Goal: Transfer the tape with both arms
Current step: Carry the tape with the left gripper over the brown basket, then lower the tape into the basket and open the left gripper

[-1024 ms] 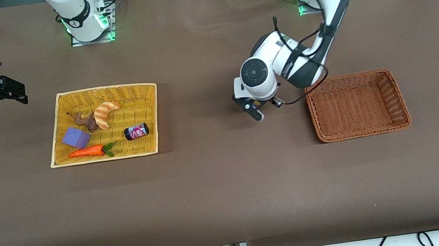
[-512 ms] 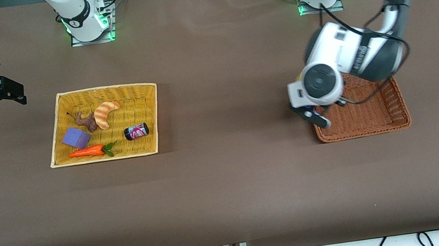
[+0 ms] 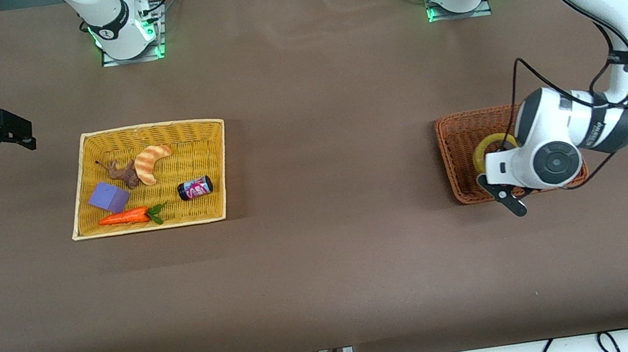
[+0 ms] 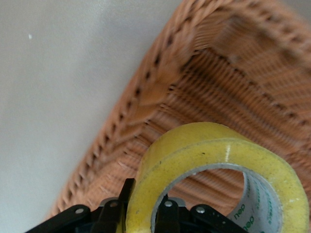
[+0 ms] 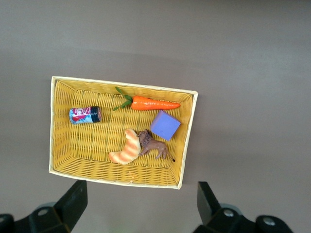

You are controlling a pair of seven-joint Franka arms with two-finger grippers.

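Note:
The tape (image 3: 487, 150), a yellowish ring with a grey core, is held flat over the brown wicker basket (image 3: 457, 134) at the left arm's end of the table. My left gripper (image 3: 507, 197) is shut on it. In the left wrist view one finger presses the roll's outer face and the other sits inside the core, so the left gripper (image 4: 146, 204) pinches the wall of the tape (image 4: 204, 145) above the basket's inner corner (image 4: 146, 97). My right gripper (image 3: 11, 132) waits open and empty, high up at the right arm's end; the right wrist view shows its spread fingertips (image 5: 73, 199).
A yellow wicker basket (image 3: 149, 128) toward the right arm's end holds a croissant toy (image 3: 151, 162), a brown animal figure (image 3: 123, 173), a purple block (image 3: 108, 197), a carrot (image 3: 128, 216) and a small dark can (image 3: 195, 188). Bare brown table lies between the two baskets.
The left arm swung from the table's middle toward its own end and now holds the tape over the brown basket. The right arm stayed where it was.

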